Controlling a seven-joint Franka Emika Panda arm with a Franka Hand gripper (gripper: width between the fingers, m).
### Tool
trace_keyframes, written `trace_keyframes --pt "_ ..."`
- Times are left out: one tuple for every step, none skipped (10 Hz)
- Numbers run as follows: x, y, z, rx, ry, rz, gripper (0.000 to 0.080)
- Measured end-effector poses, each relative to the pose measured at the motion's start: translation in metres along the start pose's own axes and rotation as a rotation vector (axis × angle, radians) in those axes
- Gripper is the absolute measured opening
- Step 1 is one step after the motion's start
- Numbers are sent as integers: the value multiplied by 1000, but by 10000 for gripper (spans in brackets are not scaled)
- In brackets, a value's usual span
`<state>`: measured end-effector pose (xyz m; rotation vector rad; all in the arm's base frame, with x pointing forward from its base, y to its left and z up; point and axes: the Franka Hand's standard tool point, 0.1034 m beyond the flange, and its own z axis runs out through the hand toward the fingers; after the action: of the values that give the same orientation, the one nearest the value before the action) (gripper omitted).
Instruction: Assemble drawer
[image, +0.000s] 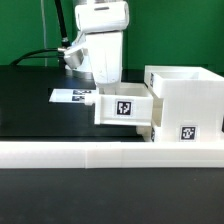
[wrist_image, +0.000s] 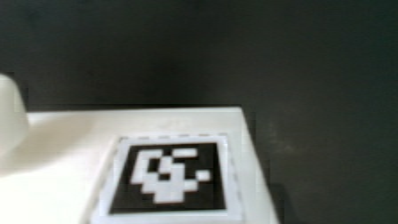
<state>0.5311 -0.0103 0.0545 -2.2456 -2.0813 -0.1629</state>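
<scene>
White tray (image: 124, 107) just outside housing (image: 186, 95) on the black worktop (image: 30, 100).
Whether the fingers are spread or pinching cannot be told; a skewed push could jam the tray against the opening.

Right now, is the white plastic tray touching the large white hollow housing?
Touching: the exterior view shows the white plastic tray up against the large white hollow housing, no gap between them.
</scene>
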Motion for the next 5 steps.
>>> trace_keyframes --pt "0 0 0 0 0 4 41" --pt "0 0 0 0 0 8 41" --pt "0 0 0 0 0 8 41" --pt "0 0 0 1 0 9 41" --pt "0 -1 1 2 0 9 41"
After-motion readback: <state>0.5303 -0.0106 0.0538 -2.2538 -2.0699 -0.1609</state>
